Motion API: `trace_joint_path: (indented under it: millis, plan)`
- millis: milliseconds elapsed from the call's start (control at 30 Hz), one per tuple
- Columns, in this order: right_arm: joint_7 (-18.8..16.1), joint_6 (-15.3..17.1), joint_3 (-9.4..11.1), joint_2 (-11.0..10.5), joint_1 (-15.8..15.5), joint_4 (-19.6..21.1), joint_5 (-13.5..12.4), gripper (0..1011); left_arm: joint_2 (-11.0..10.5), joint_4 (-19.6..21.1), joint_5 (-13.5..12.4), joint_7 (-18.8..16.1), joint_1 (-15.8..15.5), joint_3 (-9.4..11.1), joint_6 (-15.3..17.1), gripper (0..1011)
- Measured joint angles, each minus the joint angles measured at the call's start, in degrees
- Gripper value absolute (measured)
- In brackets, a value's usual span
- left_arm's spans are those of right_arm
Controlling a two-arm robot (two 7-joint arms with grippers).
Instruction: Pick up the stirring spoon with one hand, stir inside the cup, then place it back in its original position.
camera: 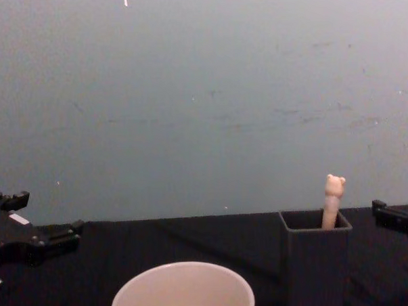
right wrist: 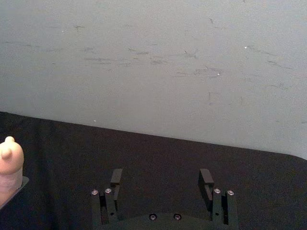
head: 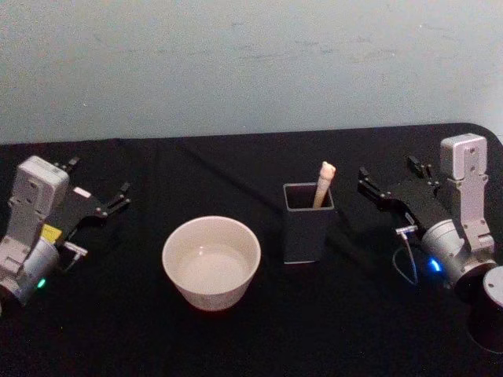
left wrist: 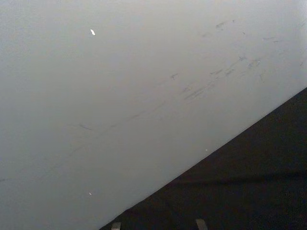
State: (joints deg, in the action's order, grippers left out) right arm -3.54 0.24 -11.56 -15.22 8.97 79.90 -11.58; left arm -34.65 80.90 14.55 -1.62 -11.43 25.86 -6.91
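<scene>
The stirring spoon (head: pixel 324 185) leans in the dark grey square holder (head: pixel 308 223), its beige bear-head top (camera: pixel 333 188) sticking out above the rim. The wide cream cup (head: pixel 211 262) stands just left of the holder on the black cloth. My right gripper (head: pixel 391 174) rests open to the right of the holder with nothing between its fingers. In the right wrist view the spoon's head (right wrist: pixel 9 158) shows beside the right gripper (right wrist: pixel 161 181). My left gripper (head: pixel 98 182) lies open at the far left, well away from the cup.
A black cloth (head: pixel 251 338) covers the table, which ends at a plain grey wall (head: pixel 251 63) behind. A dark round object (head: pixel 487 312) sits at the right front edge beside my right arm. Open cloth lies in front of the cup and holder.
</scene>
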Motion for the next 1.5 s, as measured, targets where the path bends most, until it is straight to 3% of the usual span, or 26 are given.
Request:
trace_joint_path:
  millis: [1500]
  plan:
    - [0.19,-0.03,-0.19,-0.16,-0.09,0.12,-0.03,1000,0.0,0.0,0.0,0.0,0.0,0.0,0.0,1001]
